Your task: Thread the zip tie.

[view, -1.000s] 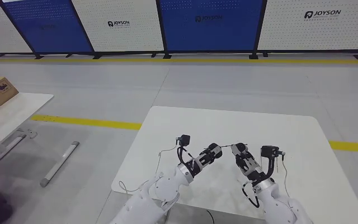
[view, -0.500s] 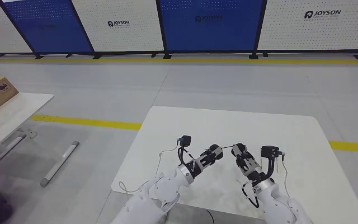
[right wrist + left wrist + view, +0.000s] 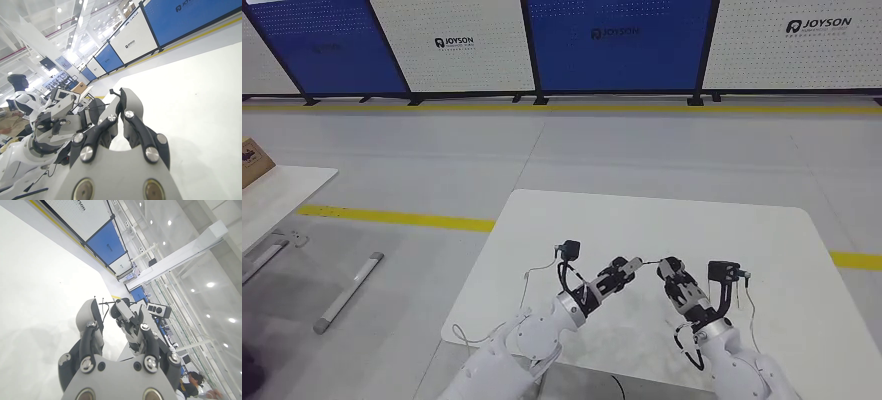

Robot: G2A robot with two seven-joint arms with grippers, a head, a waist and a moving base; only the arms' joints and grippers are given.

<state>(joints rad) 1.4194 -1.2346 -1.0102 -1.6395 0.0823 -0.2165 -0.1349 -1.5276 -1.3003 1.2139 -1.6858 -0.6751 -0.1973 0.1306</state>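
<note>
A thin black zip tie (image 3: 647, 262) hangs over the white table (image 3: 742, 235) between my two grippers. My right gripper (image 3: 120, 94) is shut on it, and the tie's head (image 3: 112, 91) sticks out past the fingertips. In the left wrist view the zip tie (image 3: 106, 303) juts from the right gripper (image 3: 122, 309), and its strap curves down beside my left finger pad (image 3: 98, 315). My left gripper (image 3: 117, 306) is open, its fingers standing either side of the right gripper's tip. In the top view the left gripper (image 3: 624, 267) faces the right gripper (image 3: 670, 268) closely.
Both arms hover near the table's front edge (image 3: 542, 350). Blue and white partition panels (image 3: 622, 45) line the floor beyond the table. A second table (image 3: 282, 195) stands off to the left.
The left gripper has opened its fingers. The right gripper has closed on the zip tie and hardly moved.
</note>
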